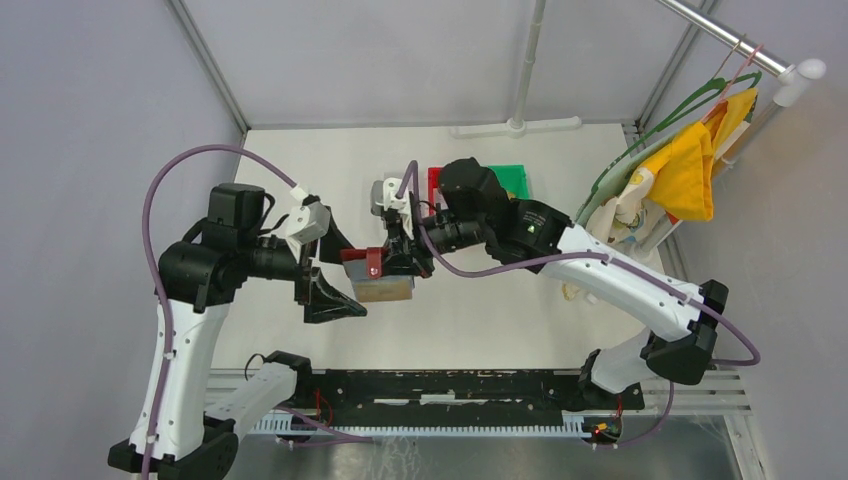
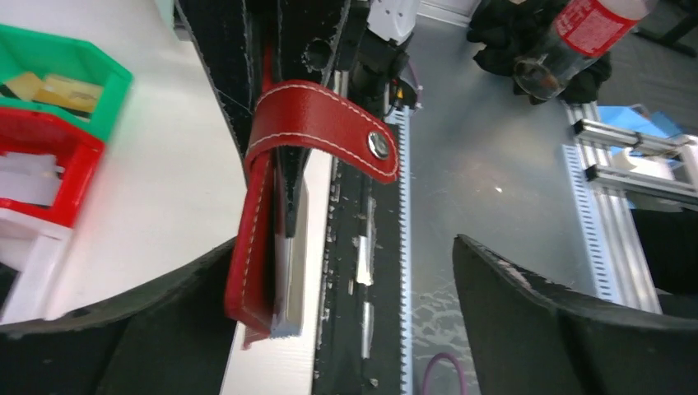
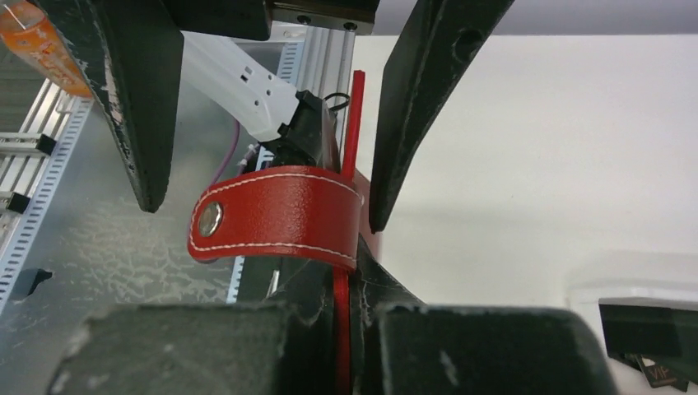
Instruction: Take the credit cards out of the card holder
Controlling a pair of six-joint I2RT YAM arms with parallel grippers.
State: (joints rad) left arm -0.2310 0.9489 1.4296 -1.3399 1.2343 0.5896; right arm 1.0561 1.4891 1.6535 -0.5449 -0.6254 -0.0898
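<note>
- Card holder [image 1: 378,272]: aloft at mid-scene, its right edge clamped between the closed fingers of the right gripper [image 1: 408,262];
- Left gripper [image 1: 325,270]: fingers wide, gripping nothing, just left of it;
- Step: probably extraction; next, left fingers must pinch the exposed credit cards [image 2: 288,271].

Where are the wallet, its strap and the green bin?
wallet [image 2: 249,255], left wrist view, on its red outer cover.
strap [image 3: 280,218], right wrist view, middle of the red band.
green bin [image 2: 78,59], left wrist view, on its wall.
</note>
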